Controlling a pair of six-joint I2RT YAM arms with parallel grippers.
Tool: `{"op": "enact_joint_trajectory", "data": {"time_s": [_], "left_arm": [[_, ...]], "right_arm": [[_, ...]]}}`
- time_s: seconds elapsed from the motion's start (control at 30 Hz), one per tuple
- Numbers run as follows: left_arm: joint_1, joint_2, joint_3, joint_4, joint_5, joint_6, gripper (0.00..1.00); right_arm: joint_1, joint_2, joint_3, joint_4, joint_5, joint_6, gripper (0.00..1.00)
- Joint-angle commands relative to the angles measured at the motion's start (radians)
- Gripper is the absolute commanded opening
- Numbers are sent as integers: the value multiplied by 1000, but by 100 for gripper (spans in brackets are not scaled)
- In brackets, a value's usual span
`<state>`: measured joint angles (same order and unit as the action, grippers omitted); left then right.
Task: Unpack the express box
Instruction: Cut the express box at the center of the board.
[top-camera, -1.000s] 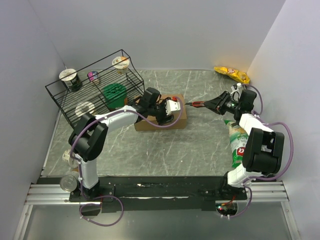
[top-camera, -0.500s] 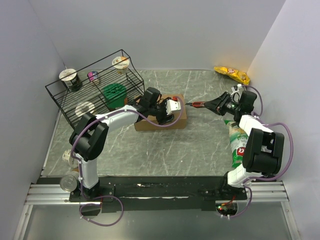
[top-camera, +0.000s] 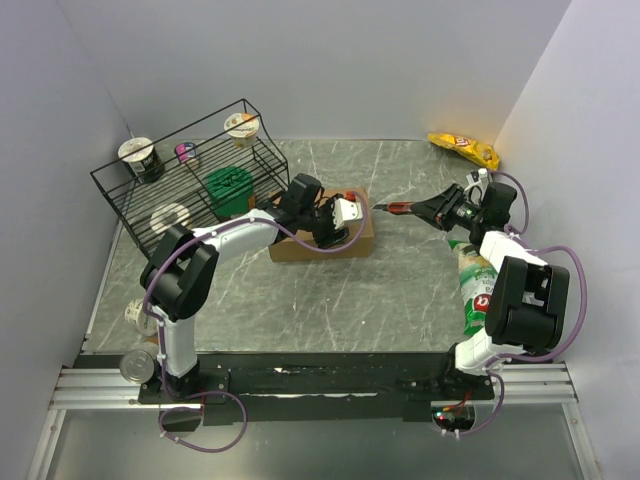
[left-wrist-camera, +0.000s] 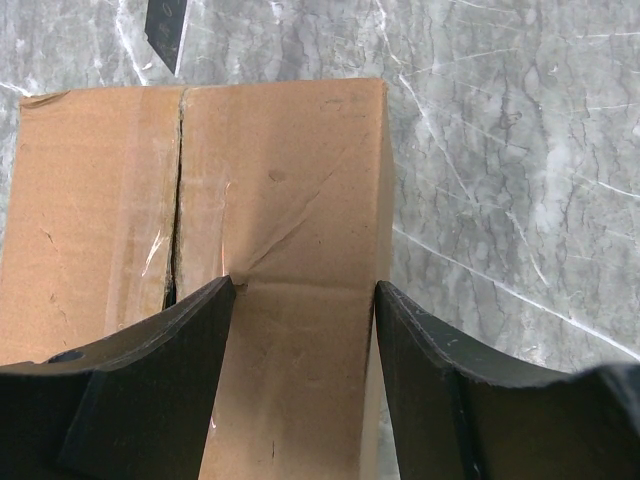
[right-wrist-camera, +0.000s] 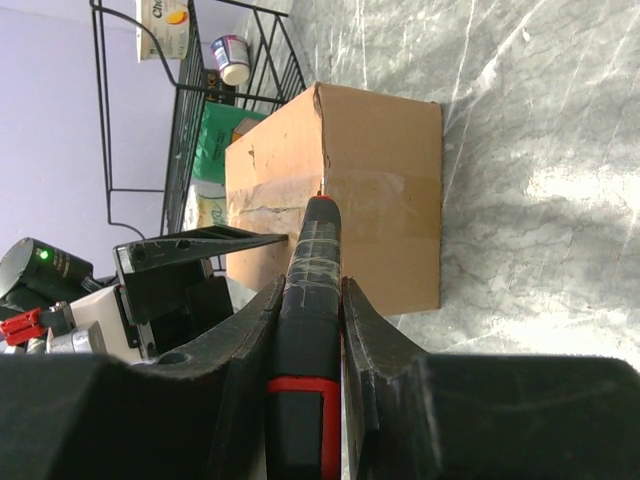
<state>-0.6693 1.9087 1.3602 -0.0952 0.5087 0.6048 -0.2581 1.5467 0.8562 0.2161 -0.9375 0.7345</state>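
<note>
top external view: express box (top-camera: 362, 232) lies flat mid-table, its taped centre seam pointing toward the right arm, its far corner near the wire rack (top-camera: 180, 190). left gripper (left-wrist-camera: 305, 290) rests on the lid, jaws apart, one finger at the seam, the other at the long edge. right gripper (right-wrist-camera: 312, 300) is clamped on a red-and-black cutter (right-wrist-camera: 318, 240), blade tip just at the seam's end; contact unclear. likely faults: the blade running along the seam into the left finger; a shove sliding the box rackward; too deep a cut marking the contents. bare table (top-camera: 330, 300) lies open in front; the wall crowds the right arm.
</note>
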Motion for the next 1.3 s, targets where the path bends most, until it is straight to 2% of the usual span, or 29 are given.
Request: {"op": "enact_joint_trajectory", "data": {"time_s": [0.0,0.67,0.97,1.27], "left_arm": [[-7,19,33,-11,10,-16,64],[-7,35,37,2,-4,-40,63],[-6,78,86,11,-44,-115,62],[-6,76,79,18,-58,-129,61]], "right_arm": [[-3,-28,6,25,-21,-21,0],[26,-17,29,-43,-47,-78,0],[36,-45,18,-155,-80,-158,0],[33,-82,6,-300,-136,-257,0]]}}
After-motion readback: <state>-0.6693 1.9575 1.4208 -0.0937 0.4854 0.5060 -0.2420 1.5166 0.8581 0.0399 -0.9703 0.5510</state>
